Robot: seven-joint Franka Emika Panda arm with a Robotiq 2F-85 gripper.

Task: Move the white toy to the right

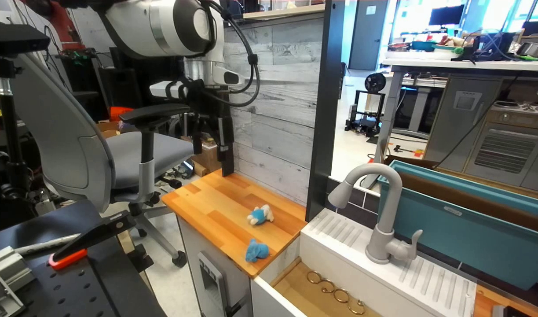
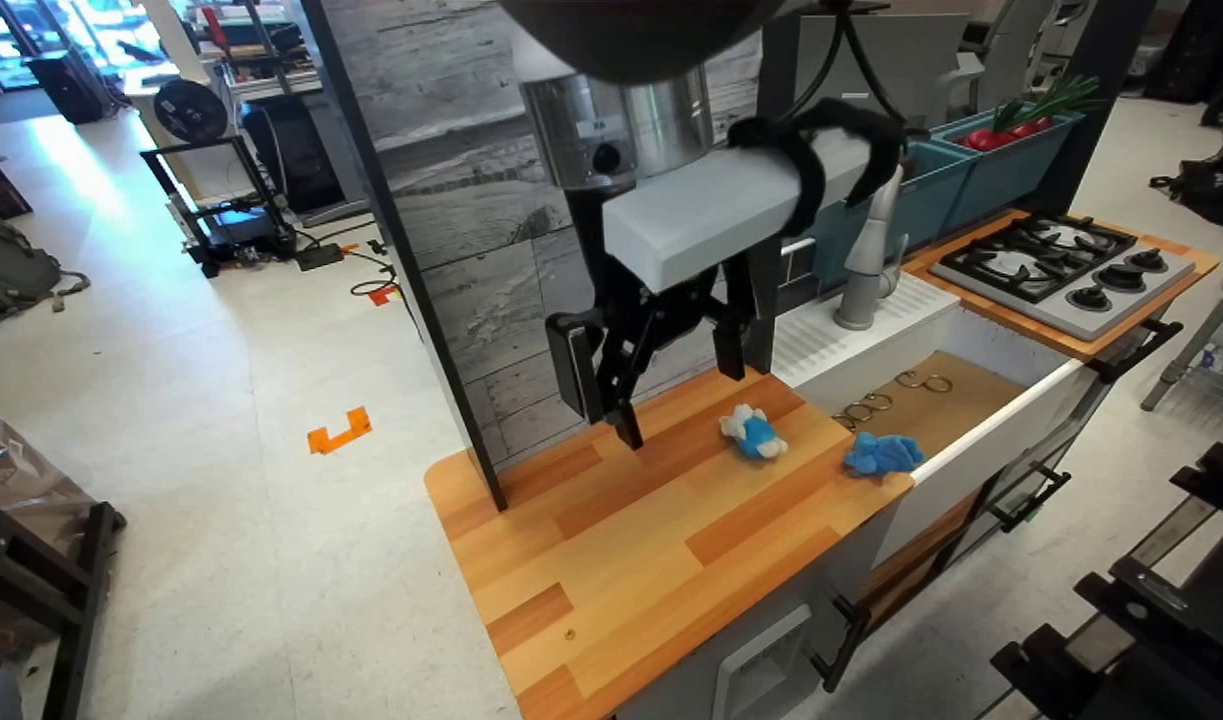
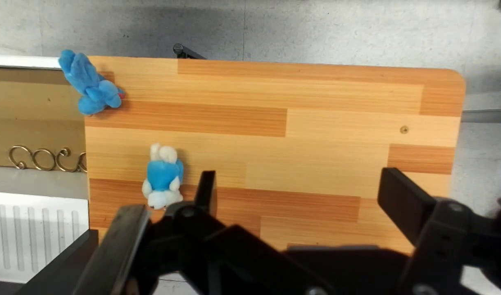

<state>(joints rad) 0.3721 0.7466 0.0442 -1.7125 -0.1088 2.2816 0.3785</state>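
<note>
In both exterior views a tall grey plank panel (image 1: 277,101) rises beside the robot arm (image 1: 163,28), which reaches down over the wooden desk (image 2: 631,555). Against the desk's end sits a white sink (image 2: 1006,424), with a grey faucet (image 1: 387,215) standing on its ribbed ledge. The jaws hang above the desk, released and spread wide, and the wrist view shows desk boards through the gap. A blue toy (image 3: 90,85) lies at the desk's corner, part of it reaching past the edge by the sink. The white toy (image 3: 163,176), light blue at its middle, lies on the desk lower than the jaws and apart from them; in the wrist view it shows outside the gap, beyond the jaw nearer the sink.
</note>
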